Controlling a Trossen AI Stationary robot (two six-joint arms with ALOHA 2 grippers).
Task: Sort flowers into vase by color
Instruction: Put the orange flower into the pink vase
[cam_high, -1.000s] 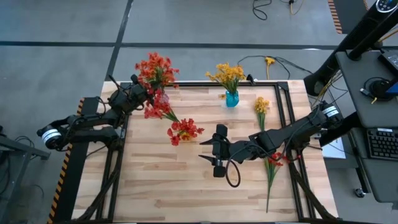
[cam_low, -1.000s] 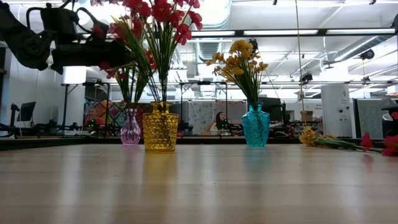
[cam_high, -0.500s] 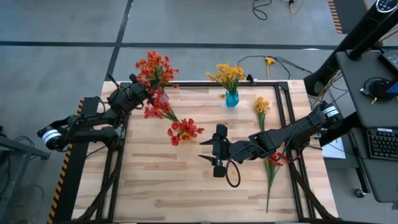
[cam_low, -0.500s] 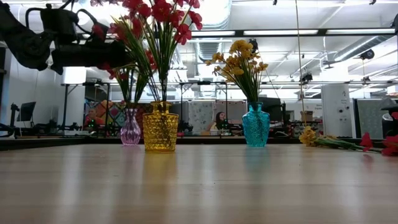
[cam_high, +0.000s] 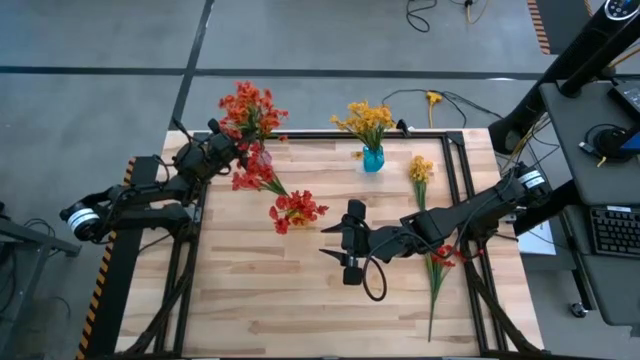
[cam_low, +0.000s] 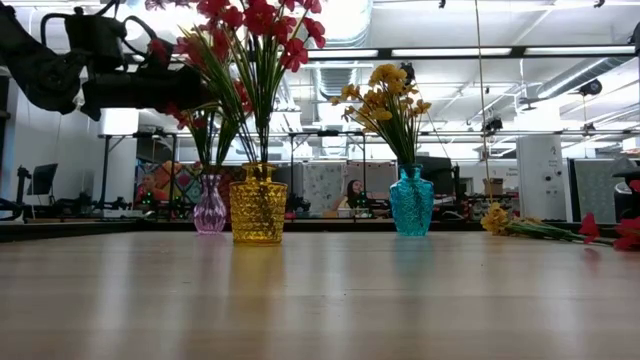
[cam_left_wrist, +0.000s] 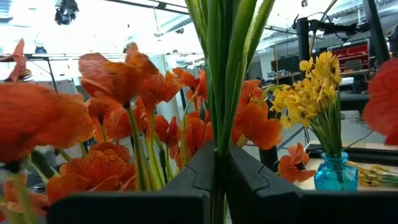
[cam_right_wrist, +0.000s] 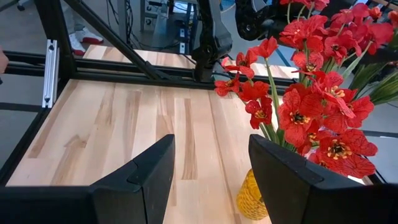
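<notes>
1. Your left claw (cam_left_wrist: 219, 180) is clamped tight on green flower stems (cam_left_wrist: 225, 68); they rise straight up between its two fingers, with red-orange blossoms (cam_left_wrist: 118, 124) crowding round on every side.
2. From above, that left claw (cam_high: 222, 150) sits at the far left corner of the table (cam_high: 300, 300), right among the red flowers (cam_high: 250, 110) there.
3. From table level, it hangs high above the pink vase (cam_low: 210, 205), just beside the yellow vase (cam_low: 258, 205) with its red bunch.
4. Your right claw (cam_right_wrist: 208, 174) is spread open and holding nothing; bare wood lies between its fingers, and the yellow vase (cam_right_wrist: 256, 196) full of red flowers stands just off one finger.
5. From above, the right claw (cam_high: 345, 245) hovers mid-table, with a red bunch (cam_high: 295, 210) close ahead of it.
6. Well behind it, beside the right arm, a yellow sprig (cam_high: 421, 170) and a red sprig (cam_high: 440, 262) lie loose on the wood.
7. The blue vase (cam_high: 373, 158) with yellow flowers (cam_high: 366, 120) stands at the far edge, well apart from both claws.
</notes>
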